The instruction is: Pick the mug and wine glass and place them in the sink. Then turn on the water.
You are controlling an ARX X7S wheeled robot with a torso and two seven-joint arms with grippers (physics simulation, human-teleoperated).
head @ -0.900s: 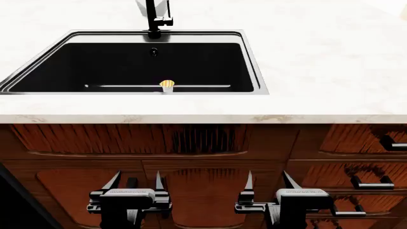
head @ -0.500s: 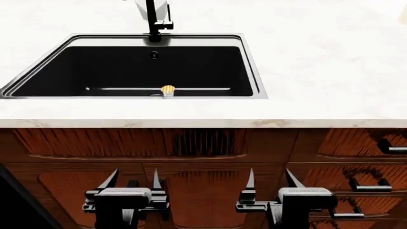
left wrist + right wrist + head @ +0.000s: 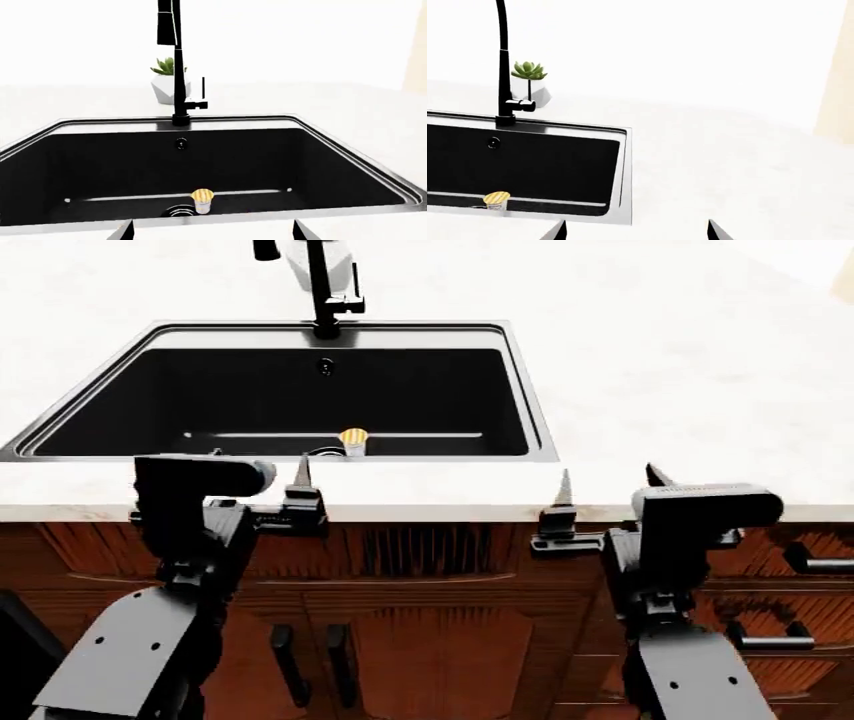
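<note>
Sink (image 3: 534,390), black and rectangular with a thin metal rim, sits in the white marble bench (image 3: 694,370) ahead of us. We see a tall black faucet (image 3: 320,290) rising at the middle of its far edge, and a small yellow-topped drain stopper (image 3: 354,438) on the basin floor beside the chrome drain (image 3: 175,212). Our left gripper (image 3: 260,485) hangs at the front edge of the bench, just before the sink's near left part, jaws spread apart and holding nothing. Our right gripper (image 3: 607,490) hangs at the same edge, past the sink's right corner, jaws likewise spread and empty. Below the bench run reddish wooden cabinet fronts (image 3: 427,640) with dark handles. From the wrist views we make out a small green plant in a white faceted pot (image 3: 528,87) on the bench behind the faucet. Neither mug nor wine glass shows in any view.
</note>
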